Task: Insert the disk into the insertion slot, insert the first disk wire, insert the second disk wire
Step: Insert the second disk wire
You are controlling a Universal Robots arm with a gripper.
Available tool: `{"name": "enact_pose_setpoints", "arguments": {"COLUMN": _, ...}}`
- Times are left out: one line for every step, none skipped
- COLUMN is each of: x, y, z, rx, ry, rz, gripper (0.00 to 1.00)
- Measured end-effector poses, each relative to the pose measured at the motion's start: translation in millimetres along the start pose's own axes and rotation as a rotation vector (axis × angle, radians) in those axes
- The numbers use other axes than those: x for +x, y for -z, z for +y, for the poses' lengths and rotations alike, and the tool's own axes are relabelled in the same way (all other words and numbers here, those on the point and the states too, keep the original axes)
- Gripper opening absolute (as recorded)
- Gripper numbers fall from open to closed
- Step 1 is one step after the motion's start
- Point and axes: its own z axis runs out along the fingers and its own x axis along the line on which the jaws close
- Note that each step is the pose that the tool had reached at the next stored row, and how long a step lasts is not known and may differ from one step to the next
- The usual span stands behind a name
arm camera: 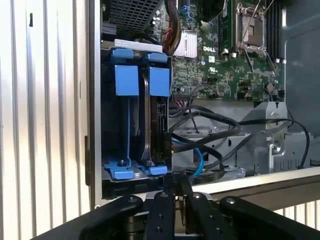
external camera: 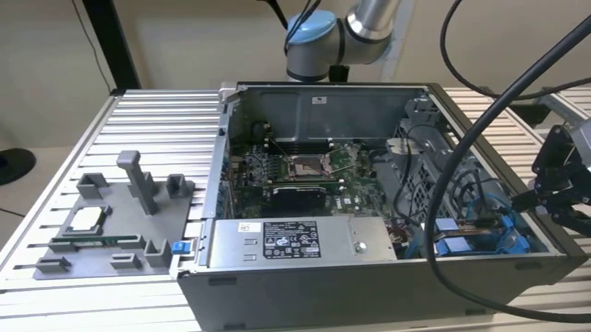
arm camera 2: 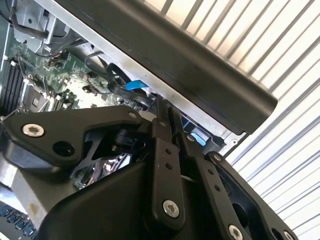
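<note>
The disk stands on edge in its blue carrier inside the insertion slot, a grey bay with blue rails at the corner of the open computer case. A second blue carrier sits beside it. In the exterior view the bay's blue parts lie at the case's right end. Black wires and a thin blue wire loop right beside the disk's edge; I cannot tell whether they are plugged in. My gripper hovers over the case wall's rim by the bay, fingers pressed together, seemingly empty.
A grey labelled power-supply box fills the case's front, with the motherboard behind it. A grey fixture tray lies on the slatted table at the exterior view's left. Thick black hoses cross over the case's right side.
</note>
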Motion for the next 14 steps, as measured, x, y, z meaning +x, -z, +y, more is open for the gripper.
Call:
{"name": "enact_pose_setpoints", "arguments": {"x": -0.9, "y": 2.3, "z": 1.1, "rx": 0.0002, "ry": 0.000, "rz": -0.0033, "gripper": 0.00}}
{"name": "enact_pose_setpoints", "arguments": {"x": -1.9, "y": 4.7, "z": 2.4, "rx": 0.0004, "ry": -0.001, "rz": -0.0058, "gripper": 0.00}}
{"name": "enact_pose_setpoints", "arguments": {"x": -2.9, "y": 7.4, "z": 4.3, "rx": 0.0008, "ry": -0.002, "rz": -0.0084, "gripper": 0.00}}
{"name": "enact_pose_setpoints", "arguments": {"x": -3.9, "y": 9.7, "z": 6.2, "rx": 0.0014, "ry": -0.003, "rz": -0.0100, "gripper": 0.00}}
{"name": "enact_pose_setpoints", "arguments": {"x": -4.6, "y": 11.5, "z": 8.1, "rx": 0.0022, "ry": -0.004, "rz": -0.0113, "gripper": 0.00}}
{"name": "enact_pose_setpoints", "arguments": {"x": -5.3, "y": 13.2, "z": 10.4, "rx": 0.0031, "ry": -0.005, "rz": -0.0122, "gripper": 0.00}}
{"name": "enact_pose_setpoints", "arguments": {"x": -5.8, "y": 14.5, "z": 12.6, "rx": 0.0040, "ry": -0.007, "rz": -0.0128, "gripper": 0.00}}
{"name": "enact_pose_setpoints", "arguments": {"x": -6.2, "y": 15.5, "z": 14.8, "rx": 0.0048, "ry": -0.008, "rz": -0.0133, "gripper": 0.00}}
{"name": "enact_pose_setpoints", "arguments": {"x": -6.4, "y": 16.0, "z": 16.9, "rx": 0.0056, "ry": -0.010, "rz": -0.0137, "gripper": 0.00}}
{"name": "enact_pose_setpoints", "arguments": {"x": -6.6, "y": 16.6, "z": 19.4, "rx": 0.0065, "ry": -0.011, "rz": -0.0136, "gripper": 0.00}}
{"name": "enact_pose_setpoints", "arguments": {"x": -6.8, "y": 16.9, "z": 21.8, "rx": 0.0075, "ry": -0.012, "rz": -0.0137, "gripper": 0.00}}
{"name": "enact_pose_setpoints", "arguments": {"x": -6.9, "y": 16.9, "z": 24.2, "rx": 0.0083, "ry": -0.014, "rz": -0.0139, "gripper": 0.00}}
{"name": "enact_pose_setpoints", "arguments": {"x": -7.0, "y": 17.0, "z": 26.5, "rx": 0.0093, "ry": -0.015, "rz": -0.0141, "gripper": 0.00}}
{"name": "enact_pose_setpoints", "arguments": {"x": -7.2, "y": 17.1, "z": 28.8, "rx": 0.0102, "ry": -0.017, "rz": -0.0140, "gripper": 0.00}}
